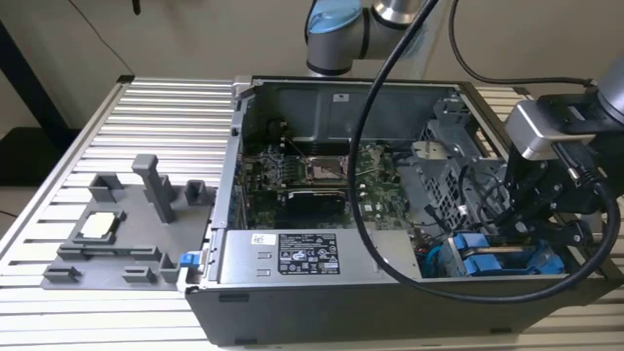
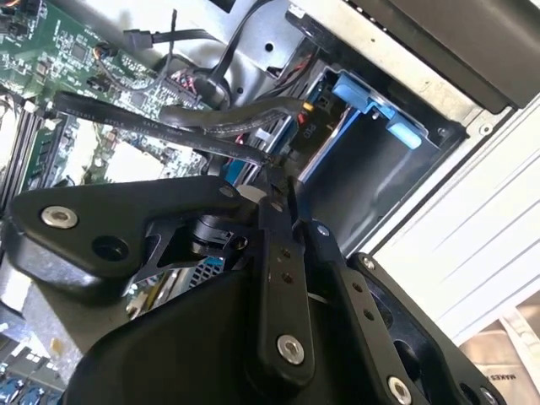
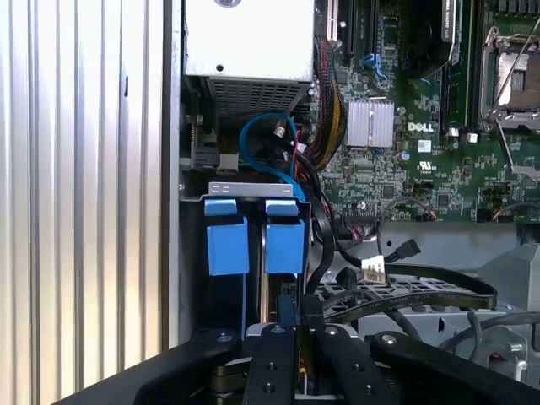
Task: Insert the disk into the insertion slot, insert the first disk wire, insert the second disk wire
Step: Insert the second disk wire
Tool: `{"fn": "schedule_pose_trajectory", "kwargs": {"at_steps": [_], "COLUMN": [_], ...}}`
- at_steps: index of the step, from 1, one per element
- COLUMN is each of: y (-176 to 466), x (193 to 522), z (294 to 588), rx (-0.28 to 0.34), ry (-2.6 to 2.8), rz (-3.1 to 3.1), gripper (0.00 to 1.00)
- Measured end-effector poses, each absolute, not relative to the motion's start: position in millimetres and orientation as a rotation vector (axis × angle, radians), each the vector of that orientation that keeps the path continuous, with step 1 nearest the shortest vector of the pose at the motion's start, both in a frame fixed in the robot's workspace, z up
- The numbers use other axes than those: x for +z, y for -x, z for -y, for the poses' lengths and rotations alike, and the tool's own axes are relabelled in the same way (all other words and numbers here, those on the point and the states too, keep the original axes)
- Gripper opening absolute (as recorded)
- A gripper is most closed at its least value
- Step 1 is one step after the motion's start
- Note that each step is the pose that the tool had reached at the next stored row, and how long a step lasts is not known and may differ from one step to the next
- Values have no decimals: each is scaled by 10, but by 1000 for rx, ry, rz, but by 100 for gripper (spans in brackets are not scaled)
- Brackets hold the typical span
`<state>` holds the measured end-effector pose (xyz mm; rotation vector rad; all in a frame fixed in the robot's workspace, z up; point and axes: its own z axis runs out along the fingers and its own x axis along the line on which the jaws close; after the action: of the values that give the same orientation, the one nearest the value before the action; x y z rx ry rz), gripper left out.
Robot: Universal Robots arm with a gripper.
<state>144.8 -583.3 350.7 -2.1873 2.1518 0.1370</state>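
Observation:
In the exterior view my gripper (image 1: pixel 515 230) reaches down into the open computer case at the insertion slot (image 1: pixel 492 259), a dark metal bay in the corner nearest the exterior view's right. Two blue plastic fronts (image 3: pixel 228 236) (image 3: pixel 285 236) sit side by side in the slot (image 3: pixel 253 190). I cannot tell which belongs to the disk's carrier, and the disk's body is hidden. The gripper (image 2: pixel 272 179) looks shut on the end of a flat black disk wire (image 2: pixel 152 122), right beside the bay (image 2: pixel 363 160). In the first wrist view the gripper (image 3: pixel 288 308) sits just below the blue fronts.
A grey labelled power-supply box (image 1: pixel 307 256) lies beside the slot, with the motherboard (image 1: pixel 322 172) behind it. A looped blue wire (image 3: pixel 261 139) and black cable bundles crowd the bay. A grey fixture plate (image 1: pixel 117 234) rests on the ribbed table at the exterior view's left.

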Motion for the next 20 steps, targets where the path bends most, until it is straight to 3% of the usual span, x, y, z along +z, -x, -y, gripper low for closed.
{"fn": "schedule_pose_trajectory", "kwargs": {"at_steps": [9, 20], "y": [-1243, -1185], "x": [3481, 3416], "z": [5826, 5806], "rx": [2, -75], "ry": [2148, 2122], "rz": [-2101, -2068], "gripper": [16, 16]}}
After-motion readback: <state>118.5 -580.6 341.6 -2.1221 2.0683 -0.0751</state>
